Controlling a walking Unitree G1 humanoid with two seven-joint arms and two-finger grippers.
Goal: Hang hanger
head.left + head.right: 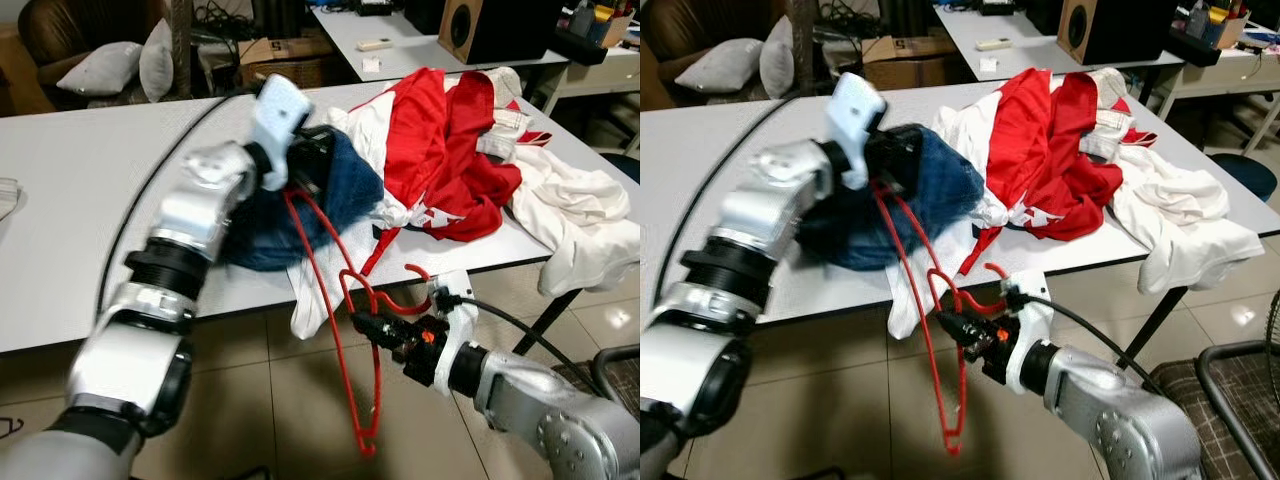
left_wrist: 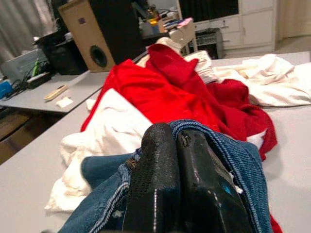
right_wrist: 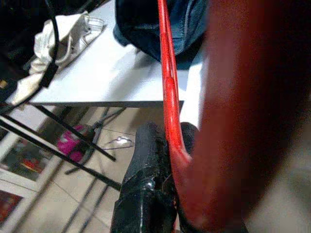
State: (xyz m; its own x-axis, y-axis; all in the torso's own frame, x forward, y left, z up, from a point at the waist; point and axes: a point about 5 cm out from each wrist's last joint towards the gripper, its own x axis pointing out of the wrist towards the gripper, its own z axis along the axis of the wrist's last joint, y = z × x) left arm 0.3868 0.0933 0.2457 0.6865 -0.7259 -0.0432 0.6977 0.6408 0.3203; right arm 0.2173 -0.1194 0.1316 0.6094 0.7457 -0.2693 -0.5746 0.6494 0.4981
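1. The right gripper (image 1: 368, 322) is closed on the red hanger (image 1: 335, 330), below the worktop (image 1: 80, 190) edge.
2. The left gripper (image 1: 305, 165) pinches the blue jeans (image 1: 300, 215) on the worktop; the jeans hide the hanger's top.
3. No writing can be read.

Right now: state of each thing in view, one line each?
Red hanger: off the table edge, held by the right gripper.
Right gripper: shut on hanger near hook.
Left gripper: shut on blue jeans.
Red garment: crumpled on table.
White garment: draped over edge.
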